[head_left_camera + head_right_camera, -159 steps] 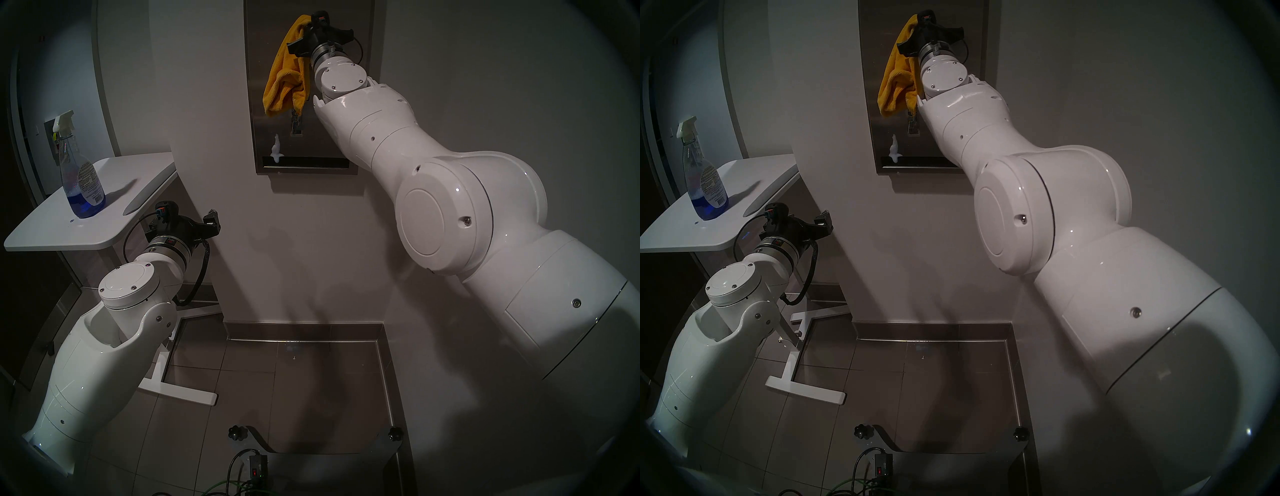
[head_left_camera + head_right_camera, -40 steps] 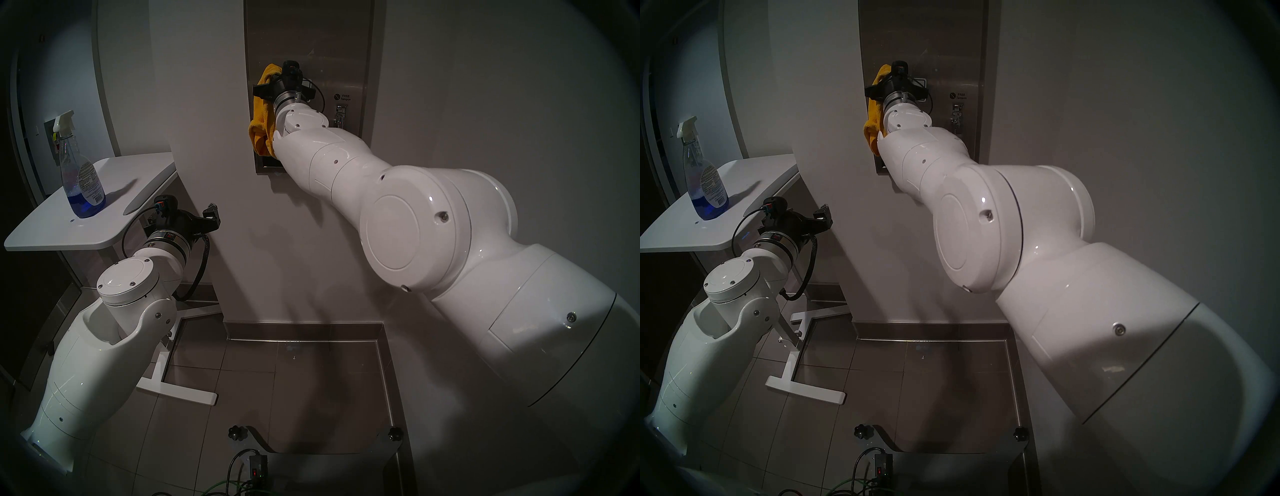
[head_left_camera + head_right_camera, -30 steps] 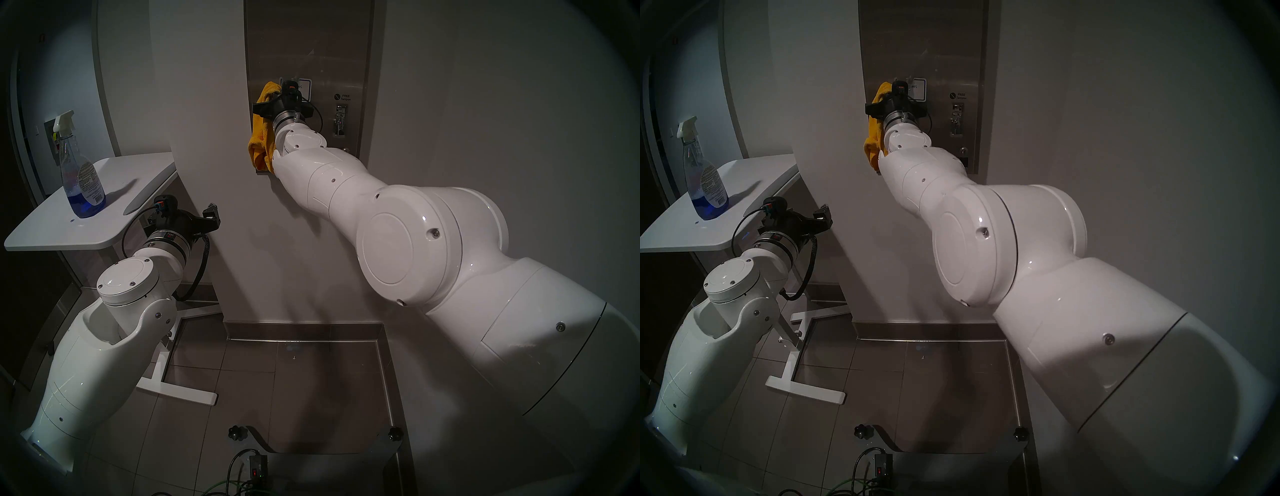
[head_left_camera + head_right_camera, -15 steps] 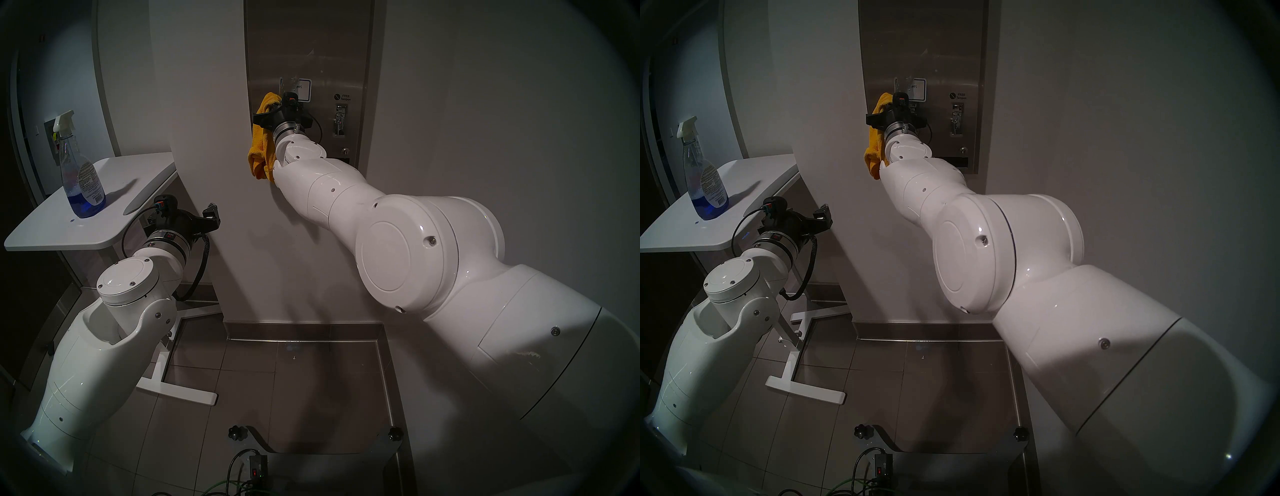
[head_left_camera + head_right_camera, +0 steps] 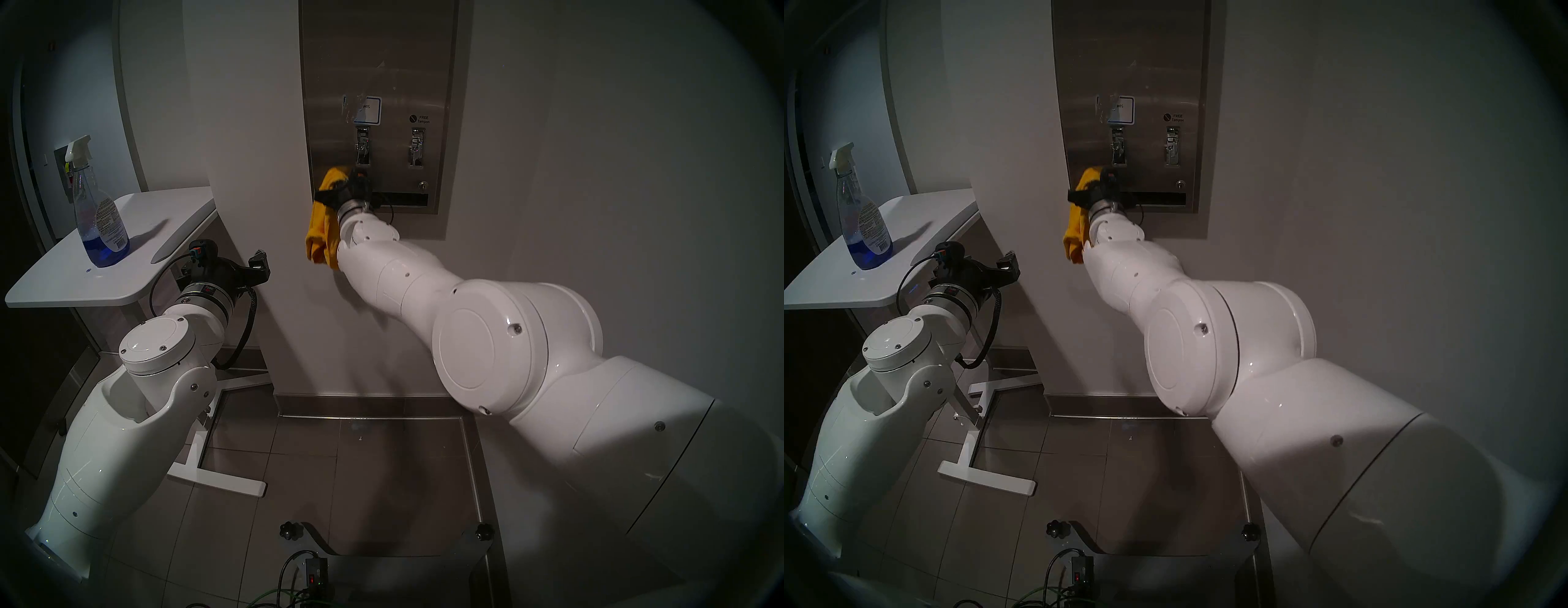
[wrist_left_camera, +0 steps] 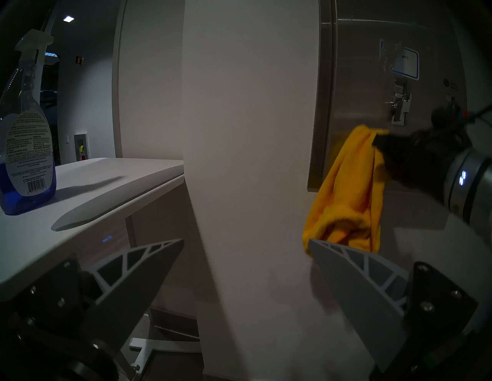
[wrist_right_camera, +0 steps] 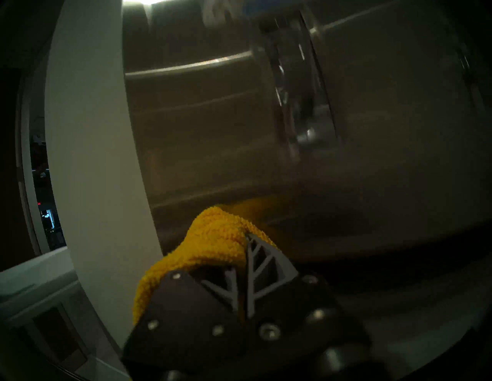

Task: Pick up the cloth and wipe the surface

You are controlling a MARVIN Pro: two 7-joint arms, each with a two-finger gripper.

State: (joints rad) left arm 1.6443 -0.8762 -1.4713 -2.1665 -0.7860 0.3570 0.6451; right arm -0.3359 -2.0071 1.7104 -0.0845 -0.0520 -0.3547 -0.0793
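Mustard-yellow cloth (image 5: 322, 225), bunched & floppy, vs. steel panel (image 5: 335, 63)

The right hand (image 5: 354, 187) presses the yellow cloth (image 5: 323, 225) against the steel panel (image 5: 331, 76).

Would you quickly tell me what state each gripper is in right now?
Left gripper: open, holding nothing.
Right gripper: shut on the cloth.

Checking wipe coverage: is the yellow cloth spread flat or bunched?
Bunched. The cloth hangs in folds from the shut right gripper, not flat against the steel panel.
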